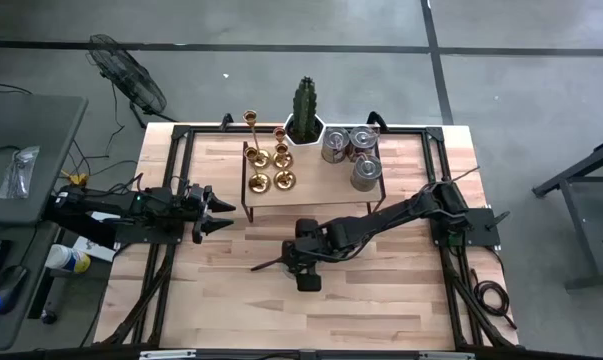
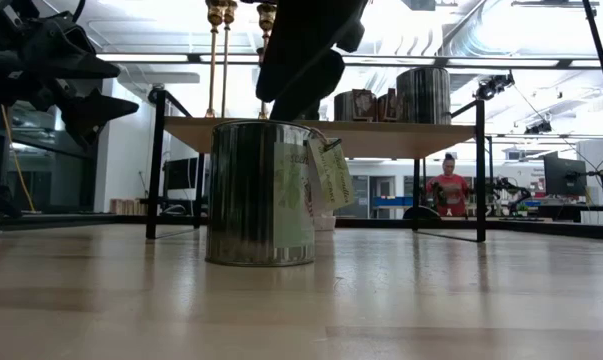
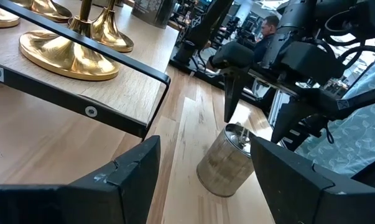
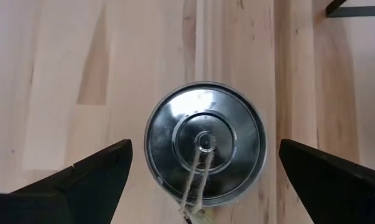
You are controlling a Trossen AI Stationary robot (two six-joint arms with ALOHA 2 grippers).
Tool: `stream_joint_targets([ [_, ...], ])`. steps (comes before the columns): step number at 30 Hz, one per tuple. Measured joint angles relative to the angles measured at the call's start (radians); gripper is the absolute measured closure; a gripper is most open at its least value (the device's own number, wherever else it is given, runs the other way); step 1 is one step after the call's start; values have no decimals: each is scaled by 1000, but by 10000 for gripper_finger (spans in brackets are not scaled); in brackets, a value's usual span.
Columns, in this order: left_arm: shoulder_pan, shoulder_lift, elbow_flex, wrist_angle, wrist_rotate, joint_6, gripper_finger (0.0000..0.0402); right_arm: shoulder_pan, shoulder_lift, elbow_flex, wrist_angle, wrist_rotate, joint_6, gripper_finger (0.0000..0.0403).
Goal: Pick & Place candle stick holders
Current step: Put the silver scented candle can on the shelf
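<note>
Candle stick holders (image 1: 266, 155) stand on the left end of the raised shelf (image 1: 311, 187) by the table's far edge; right gripper (image 4: 203, 171) hangs wide open over a silver tin (image 4: 204, 142) mid-table, holding nothing; left gripper (image 3: 203, 180) open, empty, near the left edge.

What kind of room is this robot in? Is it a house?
Probably not a house. It looks like a big robot lab or workshop: bare ducts run under a high ceiling, a wooden table sits on a grey concrete floor, and a person stands among more equipment far behind.
</note>
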Motion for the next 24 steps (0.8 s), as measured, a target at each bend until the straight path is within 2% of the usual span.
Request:
stream_joint_targets([
  [24, 0, 0, -1, 1, 0, 0, 156, -26, 96, -1, 65, -122, 20, 3],
])
